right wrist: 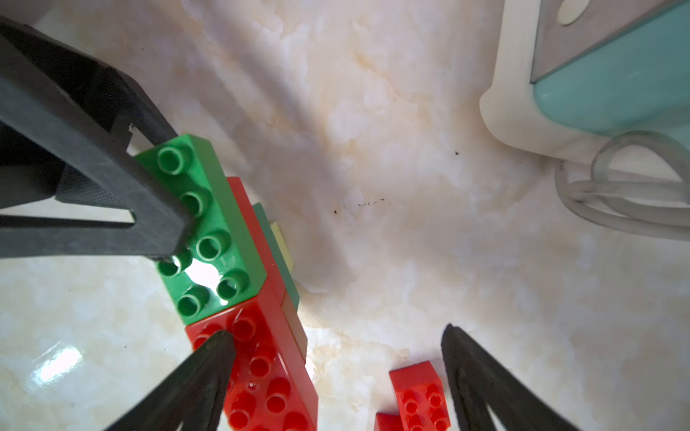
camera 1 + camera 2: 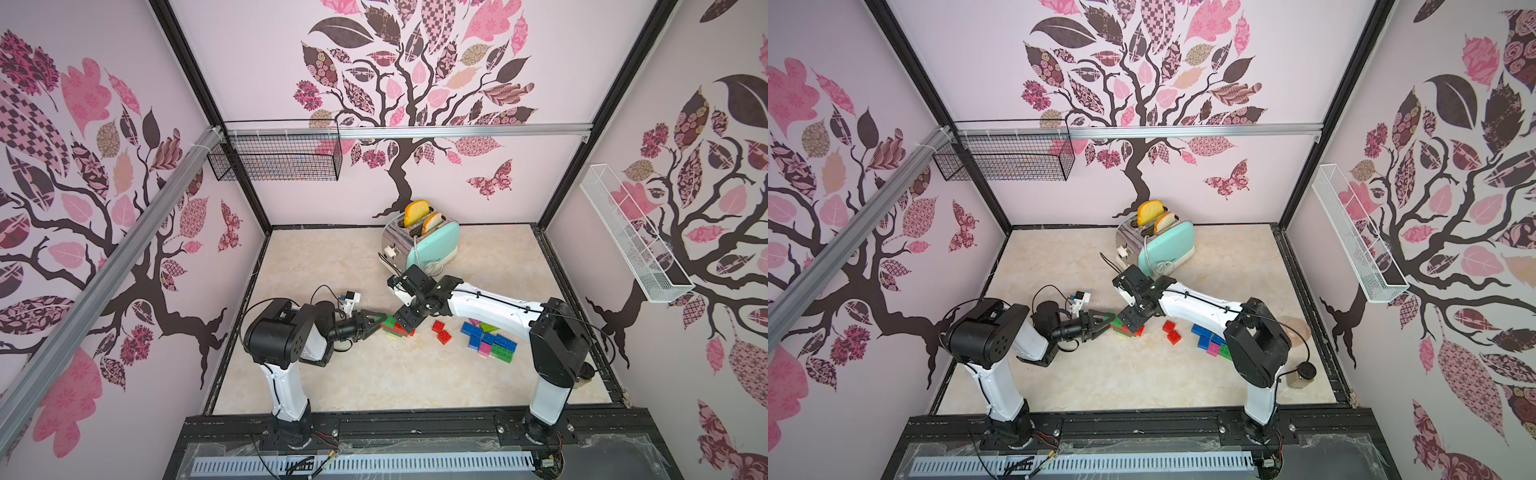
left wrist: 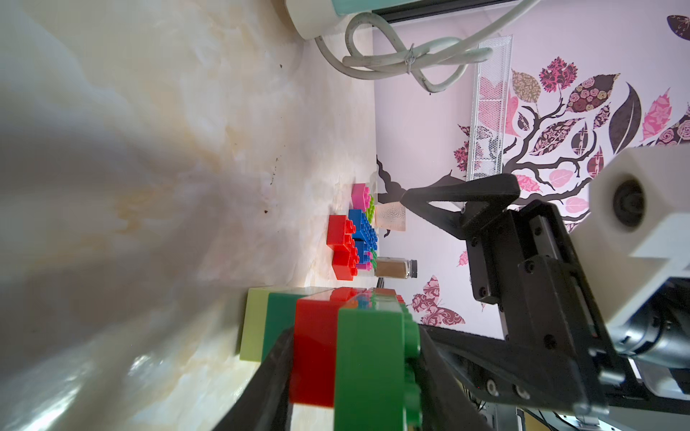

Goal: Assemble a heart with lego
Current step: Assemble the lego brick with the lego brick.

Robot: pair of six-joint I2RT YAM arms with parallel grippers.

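Left gripper (image 2: 375,321) jaws clamped on lego stack (image 2: 391,326), pinning it on bench (image 2: 374,374) mid-workspace so it won't shift. Right gripper (image 1: 336,332) jaws spread wide, empty, over red brick (image 1: 269,373) seated beside top green brick (image 1: 213,231). Loose bricks (image 2: 492,338) lie apart, near right arm; heart judged early-stage.

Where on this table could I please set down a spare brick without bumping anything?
Bare tabletop lies along the front, between the brick stack and the black front rail, and at the back left, between the left wall and the toaster. The middle is crowded: the left gripper and right gripper meet at the stack, with loose bricks beside it.
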